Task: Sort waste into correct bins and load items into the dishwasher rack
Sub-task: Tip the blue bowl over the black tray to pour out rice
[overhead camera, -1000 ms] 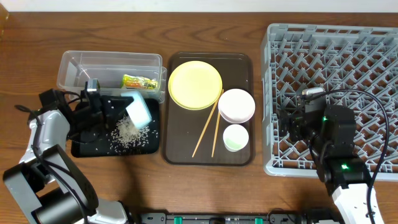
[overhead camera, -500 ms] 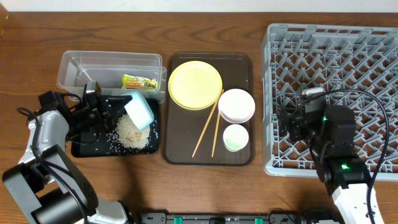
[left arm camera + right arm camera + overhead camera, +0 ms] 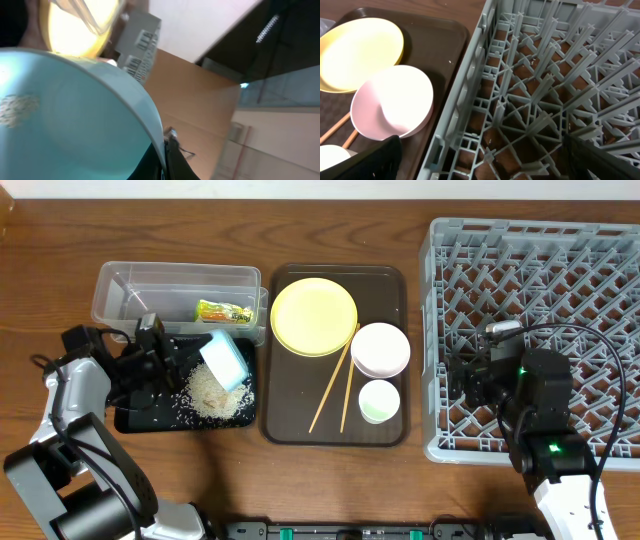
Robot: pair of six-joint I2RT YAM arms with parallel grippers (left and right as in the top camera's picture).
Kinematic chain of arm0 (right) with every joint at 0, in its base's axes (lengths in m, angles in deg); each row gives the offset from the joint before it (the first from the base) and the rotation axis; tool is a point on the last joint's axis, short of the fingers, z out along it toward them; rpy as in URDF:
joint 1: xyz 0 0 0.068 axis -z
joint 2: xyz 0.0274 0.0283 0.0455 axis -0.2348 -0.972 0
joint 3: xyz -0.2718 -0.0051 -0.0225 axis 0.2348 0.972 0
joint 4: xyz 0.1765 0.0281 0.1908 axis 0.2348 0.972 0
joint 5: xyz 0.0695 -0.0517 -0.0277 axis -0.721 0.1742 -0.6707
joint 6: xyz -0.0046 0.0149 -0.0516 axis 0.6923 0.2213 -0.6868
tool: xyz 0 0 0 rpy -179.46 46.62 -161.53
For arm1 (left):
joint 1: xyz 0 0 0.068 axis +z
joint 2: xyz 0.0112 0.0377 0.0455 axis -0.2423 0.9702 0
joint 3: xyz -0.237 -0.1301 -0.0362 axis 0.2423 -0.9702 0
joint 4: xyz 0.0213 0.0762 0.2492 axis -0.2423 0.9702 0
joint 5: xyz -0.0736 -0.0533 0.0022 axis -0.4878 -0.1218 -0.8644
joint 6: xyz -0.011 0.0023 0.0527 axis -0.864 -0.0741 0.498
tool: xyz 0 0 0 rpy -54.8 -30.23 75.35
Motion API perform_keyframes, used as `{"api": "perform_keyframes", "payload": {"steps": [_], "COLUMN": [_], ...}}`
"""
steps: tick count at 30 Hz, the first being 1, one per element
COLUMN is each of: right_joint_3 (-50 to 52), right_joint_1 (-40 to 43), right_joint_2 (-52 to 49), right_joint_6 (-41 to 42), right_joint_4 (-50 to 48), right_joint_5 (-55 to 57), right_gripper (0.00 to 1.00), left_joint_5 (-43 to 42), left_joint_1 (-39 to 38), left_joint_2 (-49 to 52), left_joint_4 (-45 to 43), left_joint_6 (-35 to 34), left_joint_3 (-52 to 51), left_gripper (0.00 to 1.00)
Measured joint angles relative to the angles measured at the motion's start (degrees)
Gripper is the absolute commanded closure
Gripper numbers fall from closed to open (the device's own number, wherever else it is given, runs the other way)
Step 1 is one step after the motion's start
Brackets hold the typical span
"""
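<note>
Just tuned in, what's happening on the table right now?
The left gripper is shut on the light blue bowl, holding it tipped over the black tray, where a pile of rice lies. The snack wrapper sits in the clear tub. The right gripper hangs open and empty over the dishwasher rack. The yellow plate, white bowl, green cup and chopsticks sit on the brown tray, none loaded yet.

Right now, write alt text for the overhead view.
The left claw holds a round light blue bowl tilted over a shallow black rectangular tray, where white rice-like scraps lie piled. The right claw hangs open over the grey lattice rack.
</note>
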Motion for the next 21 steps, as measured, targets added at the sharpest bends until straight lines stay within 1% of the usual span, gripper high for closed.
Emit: {"api": "perform_keyframes", "payload": {"steps": [4, 6, 7, 13, 19, 21], "right_joint_3": [0.0, 0.0, 0.0, 0.0, 0.0, 0.0], "right_joint_1": [0.0, 0.0, 0.0, 0.0, 0.0, 0.0], "right_joint_2": [0.0, 0.0, 0.0, 0.0, 0.0, 0.0], "right_joint_6": [0.0, 0.0, 0.0, 0.0, 0.0, 0.0], "right_joint_4": [0.0, 0.0, 0.0, 0.0, 0.0, 0.0], "right_joint_5": [0.0, 0.0, 0.0, 0.0, 0.0, 0.0], "right_gripper": [0.01, 0.01, 0.01, 0.01, 0.01, 0.01], "left_joint_5": [6.1, 7.4, 7.3, 0.0, 0.8, -0.6], "left_joint_1": [0.0, 0.0, 0.0, 0.0, 0.0, 0.0], "left_joint_2": [0.0, 0.0, 0.0, 0.0, 0.0, 0.0], "left_joint_4": [-2.2, -2.4, -2.6, -5.8, -6.3, -7.6], "left_joint_6": [0.2, 0.2, 0.3, 3.3, 1.7, 1.7], "left_joint_3": [0.0, -0.1, -0.2, -0.5, -0.5, -0.5], "left_gripper": [0.94, 0.94, 0.94, 0.94, 0.94, 0.94]}}
